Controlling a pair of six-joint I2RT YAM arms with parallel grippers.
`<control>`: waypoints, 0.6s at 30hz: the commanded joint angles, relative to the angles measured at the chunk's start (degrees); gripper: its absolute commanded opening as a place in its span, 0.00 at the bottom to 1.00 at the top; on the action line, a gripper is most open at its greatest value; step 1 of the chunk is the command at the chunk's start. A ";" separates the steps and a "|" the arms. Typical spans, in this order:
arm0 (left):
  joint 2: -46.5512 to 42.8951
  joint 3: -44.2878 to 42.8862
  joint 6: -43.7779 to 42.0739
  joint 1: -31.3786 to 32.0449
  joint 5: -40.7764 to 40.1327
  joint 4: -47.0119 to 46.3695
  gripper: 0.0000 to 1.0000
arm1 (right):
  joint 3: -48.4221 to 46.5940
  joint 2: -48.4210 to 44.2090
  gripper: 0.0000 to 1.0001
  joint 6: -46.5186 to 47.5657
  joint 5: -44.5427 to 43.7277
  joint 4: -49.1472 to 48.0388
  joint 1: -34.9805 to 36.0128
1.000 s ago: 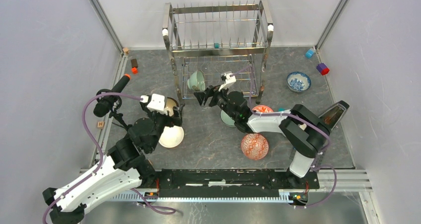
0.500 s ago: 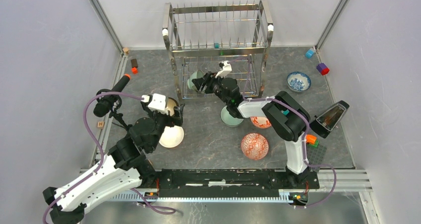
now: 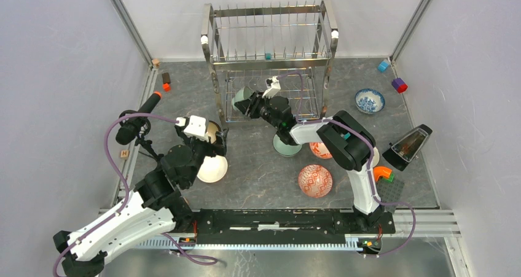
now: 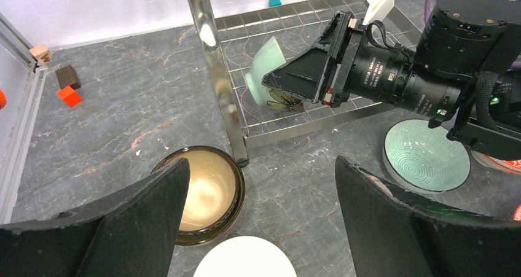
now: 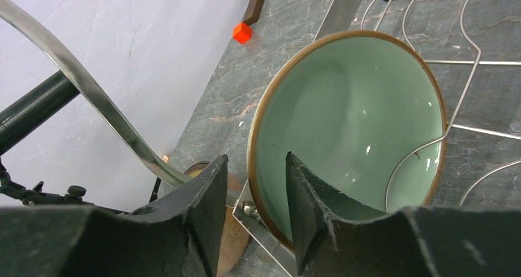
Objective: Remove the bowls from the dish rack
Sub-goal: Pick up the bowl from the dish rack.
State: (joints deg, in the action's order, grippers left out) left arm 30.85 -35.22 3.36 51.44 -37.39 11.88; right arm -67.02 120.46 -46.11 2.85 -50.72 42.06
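- Six bowls [image 3: 315,180] already out on the table [image 3: 258,166]; one pale green bowl [image 5: 350,117] left, standing on edge, lower tier of the dish rack [image 3: 270,59], upper centre.
- Right gripper [image 5: 252,166] fingers straddle its rim, gaps showing, not clamped.
- Left gripper [image 4: 261,166] spread wide, empty.

- The dish rack [image 3: 268,56] stands at the back middle of the table [image 3: 258,185].
- The racked bowl [image 3: 241,96] stands on edge at the left end of the lower tier, its rim between the fingers of the right gripper [image 3: 246,105].
- The left pair of bowls [image 3: 212,169] lies touching, front-left of the rack.
- The front trio of bowls [image 3: 315,180] lies before the rack's right half.
- The far-right bowl [image 3: 370,101] lies right of the rack.
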 commanded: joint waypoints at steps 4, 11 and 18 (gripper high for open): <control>-0.12 0.02 -1.91 -0.17 0.04 -2.01 0.93 | -0.47 -0.01 0.37 -2.43 3.12 -3.32 -1.38; -0.21 0.02 -2.03 -0.20 -0.32 -1.91 0.93 | 0.19 0.53 0.20 -3.38 5.13 -5.10 -1.97; 0.09 0.11 -2.23 -0.18 -0.67 -1.88 0.93 | 0.55 0.25 0.02 -4.73 7.16 -9.28 -2.69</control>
State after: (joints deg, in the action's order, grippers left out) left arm 30.85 -35.22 3.33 51.44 -37.41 11.88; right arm -66.74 120.84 -49.23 7.44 -54.48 39.59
